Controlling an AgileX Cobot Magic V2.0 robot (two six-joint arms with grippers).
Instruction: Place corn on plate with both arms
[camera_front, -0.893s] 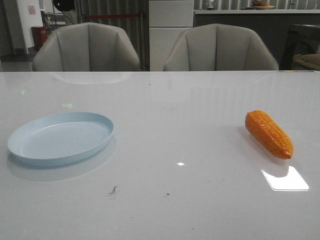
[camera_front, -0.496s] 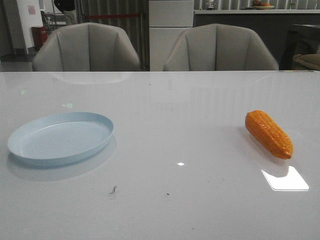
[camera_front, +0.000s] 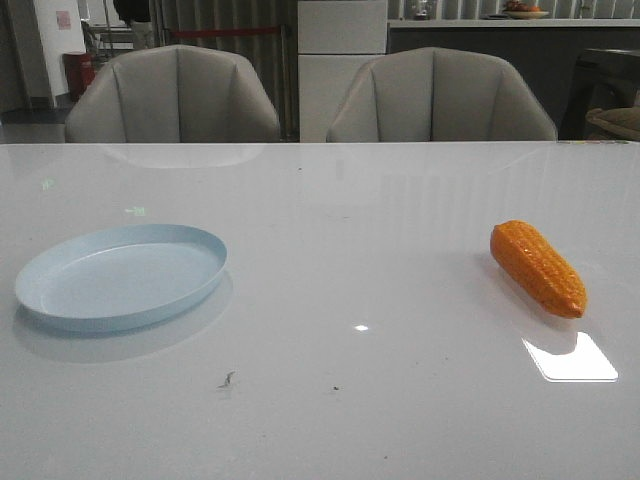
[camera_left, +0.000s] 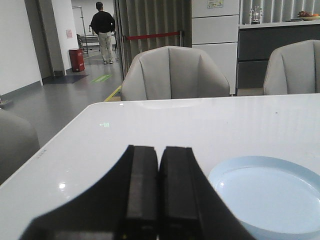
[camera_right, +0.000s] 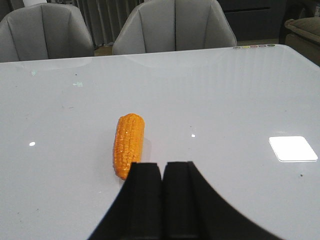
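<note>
The corn is shown lying on its side on the right part of the white counter, untouched, with its blunt end turned away from the robot and its tapered tip pointed toward the near right. In the right wrist view the corn is seen just beyond the right claw, whose two black fingers are pressed together with nothing held between them; whether the fingertips overlap the cob's near end or merely stand in front of it cannot be settled from this angle. A bright rectangular reflection is marked on the counter just nearer than the corn. The pale blue plate is placed on the left part of the counter, well apart from the corn, and nothing is carried on it. In the left wrist view the plate is seen just beside the left claw, which is likewise closed upon itself and holds nothing. Neither claw is visible in the front view. Two grey chairs are set behind the far edge of the counter.
</note>
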